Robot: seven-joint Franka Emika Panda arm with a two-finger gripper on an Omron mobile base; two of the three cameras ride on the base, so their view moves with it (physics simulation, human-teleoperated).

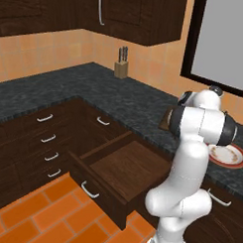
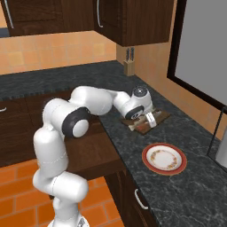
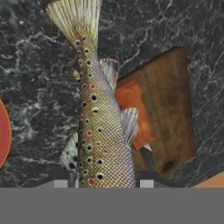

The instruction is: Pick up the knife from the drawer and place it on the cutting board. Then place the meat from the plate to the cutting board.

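No legible text or labels

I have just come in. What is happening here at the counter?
The white robot arm's gripper holds a long spotted fish, the meat, over the dark-brown wooden cutting board on the counter. The small orange-bladed knife already lies on that board. The round white plate with a red rim has no meat on it, and the wide dark-brown drawer stands open.

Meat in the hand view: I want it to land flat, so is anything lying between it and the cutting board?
Yes. The knife lies on the cutting board, its orange blade partly hidden behind the meat held in the gripper, so the meat could land on it. The rest of the board looks bare.
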